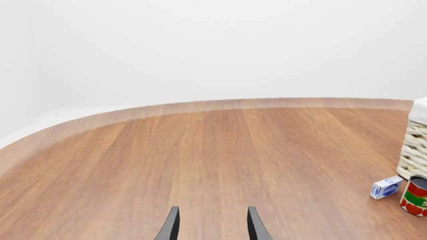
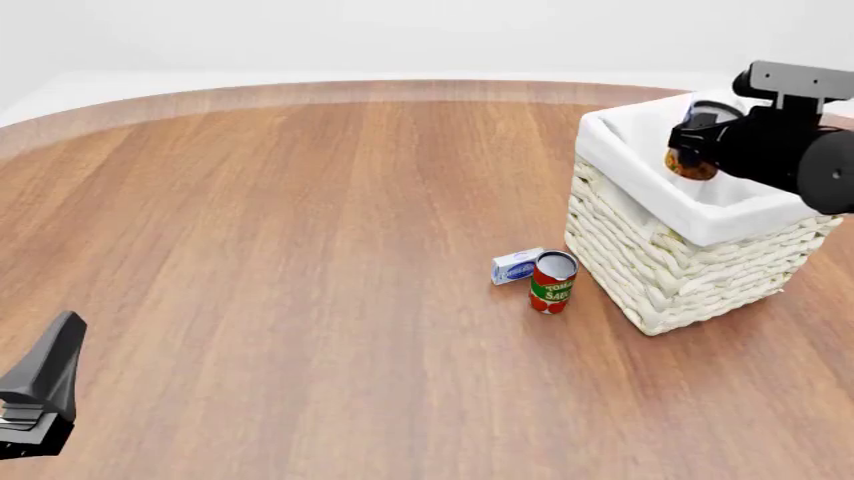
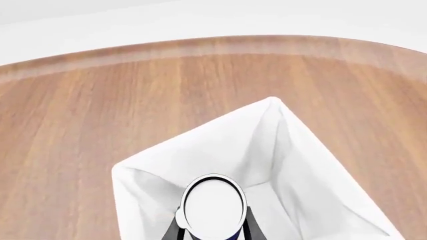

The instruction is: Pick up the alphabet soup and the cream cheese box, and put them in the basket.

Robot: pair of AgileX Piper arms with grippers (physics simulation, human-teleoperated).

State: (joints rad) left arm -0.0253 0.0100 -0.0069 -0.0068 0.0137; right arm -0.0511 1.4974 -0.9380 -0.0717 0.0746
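- Left wrist view: the left gripper is being held open over bare desk, its two dark fingers parted with nothing between them. The cream cheese box is lying flat on the desk, well off to one side of the line along the fingers, just beside the tomato can and near the woven wall of the basket.

- Front view: the right gripper is being hung above the open mouth of the basket, with the soup can showing as a yellow-orange patch at its tip, so the can is judged to be over the lining and not over the rim. The cream cheese box is lying at the basket's near-left foot, touching or nearly touching the tomato can, its long side running roughly across the view. The left gripper is sitting at the desk's near-left edge, well apart from the box; the right arm is judged the nearer one.

- Right wrist view: the soup can is being clamped between the fingers of the right gripper, its silver top facing the camera, with the white lining of the basket directly beyond it. A straight drop is judged to land inside.
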